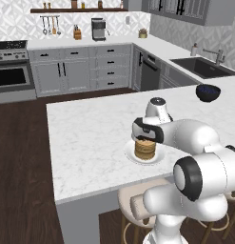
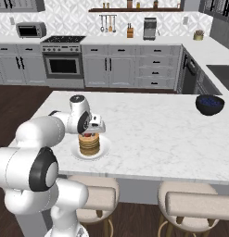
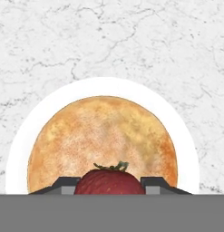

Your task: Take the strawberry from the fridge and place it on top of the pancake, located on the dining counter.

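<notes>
I have the hand (image 3: 110, 186) positioned directly above the pancake (image 3: 102, 142), which fills the lower centre of the hand view on its white plate (image 3: 22, 136). The hand is clamped on the strawberry (image 3: 109, 182): the red fruit sits between the two dark fingertips (image 3: 63, 185) at the bottom centre of that view, green cap pointing toward the middle of the stack. I hold it this way so that the fruit hangs over the pancake face rather than over the plate rim or the bare marble; a release here should, in my judgement, land it on the top layer. In the right base view the hand (image 2: 90, 132) sits just above the pancake (image 2: 89, 145) at centre left of the frame, with a trace of red visible at the top of the stack. I cannot tell whether the strawberry already touches the pancake. The plate stands near the front edge of the dining worktop (image 2: 153, 134), above a stool (image 2: 95, 196), well apart from the dark bowl (image 2: 209, 104) at the right. Remaining step, as I judge it: part the fingertips and lift clear.
</notes>
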